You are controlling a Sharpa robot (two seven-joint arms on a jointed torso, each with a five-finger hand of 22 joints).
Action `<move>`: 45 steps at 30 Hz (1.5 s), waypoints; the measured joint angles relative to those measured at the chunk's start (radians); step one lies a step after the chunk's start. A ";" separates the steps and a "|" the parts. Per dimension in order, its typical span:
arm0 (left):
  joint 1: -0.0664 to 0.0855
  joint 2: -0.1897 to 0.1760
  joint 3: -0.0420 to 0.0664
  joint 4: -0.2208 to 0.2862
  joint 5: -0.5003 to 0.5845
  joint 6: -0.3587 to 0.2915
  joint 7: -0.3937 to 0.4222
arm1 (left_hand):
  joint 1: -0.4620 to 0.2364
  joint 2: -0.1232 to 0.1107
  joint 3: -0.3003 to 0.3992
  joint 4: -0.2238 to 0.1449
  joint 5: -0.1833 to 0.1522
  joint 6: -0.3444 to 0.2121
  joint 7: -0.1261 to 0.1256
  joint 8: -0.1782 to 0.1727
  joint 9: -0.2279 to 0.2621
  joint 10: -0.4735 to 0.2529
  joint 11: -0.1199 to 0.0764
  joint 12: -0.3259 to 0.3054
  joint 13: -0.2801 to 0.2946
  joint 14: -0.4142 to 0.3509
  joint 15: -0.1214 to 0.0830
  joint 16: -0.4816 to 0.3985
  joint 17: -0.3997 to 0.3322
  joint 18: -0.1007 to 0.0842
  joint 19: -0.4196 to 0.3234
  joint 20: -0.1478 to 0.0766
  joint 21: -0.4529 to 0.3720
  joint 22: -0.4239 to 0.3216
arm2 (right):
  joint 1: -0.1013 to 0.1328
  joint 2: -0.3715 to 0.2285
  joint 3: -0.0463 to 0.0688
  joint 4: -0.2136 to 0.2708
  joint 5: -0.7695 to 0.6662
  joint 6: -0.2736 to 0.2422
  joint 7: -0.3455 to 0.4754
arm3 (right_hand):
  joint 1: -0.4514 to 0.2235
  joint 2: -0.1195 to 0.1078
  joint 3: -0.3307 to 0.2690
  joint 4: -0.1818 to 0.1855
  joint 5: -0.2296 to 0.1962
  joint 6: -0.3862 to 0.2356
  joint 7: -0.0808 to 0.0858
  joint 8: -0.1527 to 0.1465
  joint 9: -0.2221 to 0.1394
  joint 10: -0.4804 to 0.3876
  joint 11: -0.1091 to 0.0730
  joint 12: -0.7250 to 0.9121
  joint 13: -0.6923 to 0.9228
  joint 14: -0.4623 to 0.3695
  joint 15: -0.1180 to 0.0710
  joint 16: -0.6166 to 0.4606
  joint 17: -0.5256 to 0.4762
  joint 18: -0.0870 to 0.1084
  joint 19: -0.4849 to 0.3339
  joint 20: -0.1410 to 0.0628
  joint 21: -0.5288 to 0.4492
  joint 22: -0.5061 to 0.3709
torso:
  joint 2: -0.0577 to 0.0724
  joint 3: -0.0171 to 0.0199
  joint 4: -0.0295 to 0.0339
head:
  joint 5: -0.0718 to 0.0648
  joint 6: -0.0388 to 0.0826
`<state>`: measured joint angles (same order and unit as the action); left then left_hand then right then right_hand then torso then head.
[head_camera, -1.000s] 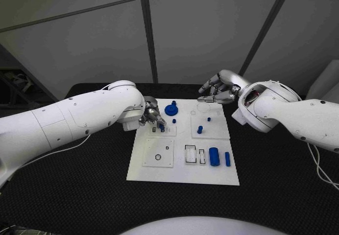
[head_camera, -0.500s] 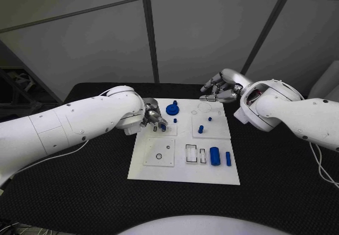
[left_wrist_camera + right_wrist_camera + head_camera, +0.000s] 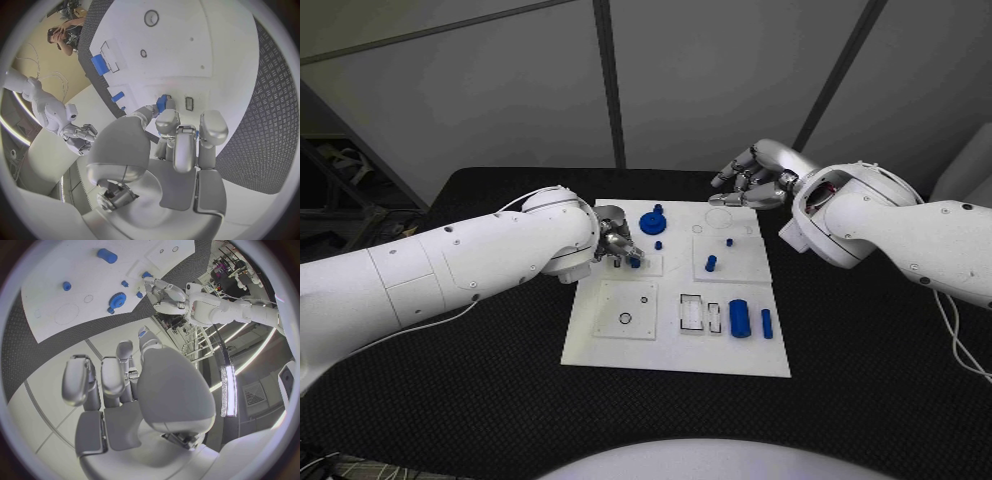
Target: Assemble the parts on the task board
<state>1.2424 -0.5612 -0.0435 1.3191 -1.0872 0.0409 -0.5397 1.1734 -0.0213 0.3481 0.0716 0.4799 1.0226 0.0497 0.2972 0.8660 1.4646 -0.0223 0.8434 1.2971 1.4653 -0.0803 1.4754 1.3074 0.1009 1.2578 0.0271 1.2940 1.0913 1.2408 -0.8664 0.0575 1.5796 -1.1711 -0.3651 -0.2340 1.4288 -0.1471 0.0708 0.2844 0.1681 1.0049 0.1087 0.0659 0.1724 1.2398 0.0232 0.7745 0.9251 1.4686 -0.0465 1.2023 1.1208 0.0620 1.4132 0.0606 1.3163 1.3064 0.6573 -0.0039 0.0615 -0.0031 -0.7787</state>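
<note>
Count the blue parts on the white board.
8: a gear far side, two small pegs near it, a piece held by the left hand, two pegs mid-right, two cylinders near right. The hand may hide more.

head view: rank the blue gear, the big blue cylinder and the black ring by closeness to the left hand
From the left hand:
1. Blue gear, at the board's far edge, just beyond the hand.
2. Black ring, on the near-left plate.
3. Big blue cylinder, near-right of the board.
</note>
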 measured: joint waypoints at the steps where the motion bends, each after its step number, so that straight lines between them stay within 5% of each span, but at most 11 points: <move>1: -0.001 0.000 0.000 0.000 -0.005 -0.002 0.001 | 0.000 0.000 0.000 0.000 0.003 0.002 -0.002 0.002 0.000 0.000 0.000 0.000 0.000 0.000 0.000 0.000 0.000 0.000 0.000 0.000 0.000 0.000 | 0.000 0.000 0.000 0.000 0.000 0.000 0.000 | 0.000 0.000 0.000 0.000 0.000 0.000 0.000 0.000 0.000 0.000 0.000 0.000 0.000 0.000 0.000 0.000 0.000 0.000 0.000 0.000 0.000 0.000 | 0.000 0.0000 0.0000 | 0.000 -0.001; 39: -0.006 -0.002 0.002 0.006 -0.063 0.007 -0.001 | -0.020 -0.020 0.032 -0.018 0.019 0.010 -0.004 0.010 0.022 0.001 0.001 -0.008 0.000 0.000 0.001 0.000 0.000 0.000 0.004 -0.004 0.000 0.005 | 0.000 0.002 0.000 -0.004 0.000 0.006 0.003 | 0.000 0.000 0.000 0.000 0.000 0.000 0.000 0.000 0.000 0.000 0.000 0.000 0.000 0.000 0.000 0.000 0.002 0.000 0.000 0.000 0.000 0.001 | 0.000 0.0006 0.0005 | -0.004 -0.006; 45: -0.010 0.003 0.002 -0.001 -0.064 0.014 -0.001 | -0.032 -0.031 0.034 -0.021 -0.004 0.016 -0.009 0.015 0.035 0.001 -0.006 -0.013 -0.001 0.002 -0.005 0.000 0.000 0.000 0.004 -0.004 0.000 0.005 | 0.000 0.002 0.000 -0.004 0.000 0.008 0.003 | 0.000 0.000 0.000 0.000 0.000 0.000 0.000 0.000 0.001 0.000 0.000 0.000 0.000 0.000 0.000 0.000 0.002 0.000 0.000 0.000 0.000 0.001 | 0.000 0.0004 0.0005 | -0.005 -0.008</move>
<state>1.2328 -0.5580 -0.0411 1.3179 -1.1513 0.0553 -0.5411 1.1419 -0.0525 0.3826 0.0510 0.4758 1.0388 0.0410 0.3117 0.9009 1.4658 -0.0283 0.8305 1.2958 1.4670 -0.0858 1.4754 1.3074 0.1008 1.2613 0.0234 1.2939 1.0959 1.2408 -0.8641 0.0574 1.5759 -1.1708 -0.3574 -0.2315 1.4288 -0.1471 0.0708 0.2844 0.1681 1.0049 0.1087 0.0659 0.1730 1.2398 0.0232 0.7745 0.9249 1.4686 -0.0464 1.2023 1.1224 0.0620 1.4132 0.0606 1.3163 1.3078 0.6578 -0.0035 0.0619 -0.0079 -0.7867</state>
